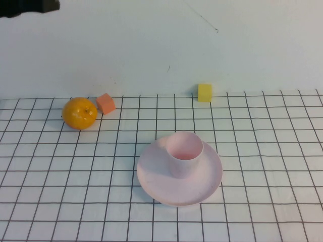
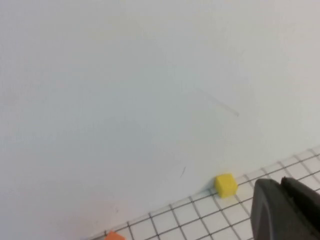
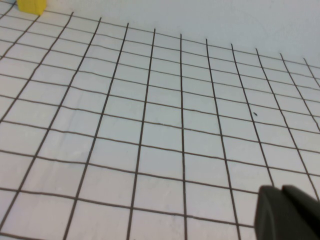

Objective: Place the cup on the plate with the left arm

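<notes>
Pale pink cup (image 1: 184,153) upright on pink plate (image 1: 166,184), toward its far side, on gridded table (image 1: 262,201); orange (image 1: 79,113) touching orange cube (image 1: 106,103) far left, yellow cube (image 1: 204,93) at far grid edge. Left gripper (image 2: 282,210) raised near wall, fingers pressed together, nothing held. Right gripper (image 3: 285,212) low over bare grid, fingers together, holding nothing.

- Cup (image 1: 184,151): smooth pale pink plastic, soft sheen.
- Plate (image 1: 161,179): same smooth pink plastic, slightly glossy.
- Orange (image 1: 79,113): glossy, finely dimpled skin.
- Orange block (image 1: 106,103) and yellow block (image 1: 204,93): matt, foam-like.
- Table (image 1: 262,201): smooth matt white with black grid lines.
- Left gripper (image 2: 285,212): matt black plastic.
</notes>
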Robot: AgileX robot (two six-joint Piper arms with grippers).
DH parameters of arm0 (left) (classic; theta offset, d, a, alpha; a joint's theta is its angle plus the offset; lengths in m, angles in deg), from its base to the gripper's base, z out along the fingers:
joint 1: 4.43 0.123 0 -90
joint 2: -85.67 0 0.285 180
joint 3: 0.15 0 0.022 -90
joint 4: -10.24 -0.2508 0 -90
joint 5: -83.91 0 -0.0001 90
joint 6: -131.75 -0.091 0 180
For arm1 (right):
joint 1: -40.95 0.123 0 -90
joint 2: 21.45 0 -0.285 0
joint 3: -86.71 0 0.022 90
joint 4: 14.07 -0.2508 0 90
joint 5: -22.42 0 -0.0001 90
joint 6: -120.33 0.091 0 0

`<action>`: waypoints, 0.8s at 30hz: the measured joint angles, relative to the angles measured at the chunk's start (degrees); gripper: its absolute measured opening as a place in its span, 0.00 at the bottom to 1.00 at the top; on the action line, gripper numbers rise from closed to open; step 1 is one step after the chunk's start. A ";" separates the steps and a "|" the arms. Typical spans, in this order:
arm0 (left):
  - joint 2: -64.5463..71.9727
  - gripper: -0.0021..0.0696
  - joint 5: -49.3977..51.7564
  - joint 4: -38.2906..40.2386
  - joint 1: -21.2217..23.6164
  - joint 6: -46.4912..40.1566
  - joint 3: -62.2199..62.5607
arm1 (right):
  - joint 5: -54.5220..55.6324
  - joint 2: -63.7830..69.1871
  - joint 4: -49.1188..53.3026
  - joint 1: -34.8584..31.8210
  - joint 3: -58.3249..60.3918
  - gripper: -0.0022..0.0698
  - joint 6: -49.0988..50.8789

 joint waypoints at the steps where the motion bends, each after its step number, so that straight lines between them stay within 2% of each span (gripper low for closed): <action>1: -1.61 0.03 -2.27 0.42 0.00 0.10 -2.79 | 0.00 0.00 0.00 0.00 0.00 0.03 0.00; 5: -9.12 0.03 -8.82 2.39 1.85 0.10 -14.13 | 0.00 0.00 0.00 0.00 0.00 0.03 0.00; 13: -24.95 0.03 -12.28 5.95 9.11 0.10 -38.35 | 0.00 0.00 0.00 0.00 0.00 0.03 0.00; 24: -52.42 0.03 -32.77 7.98 18.25 0.10 -70.30 | 0.00 0.00 0.00 0.00 0.00 0.03 0.00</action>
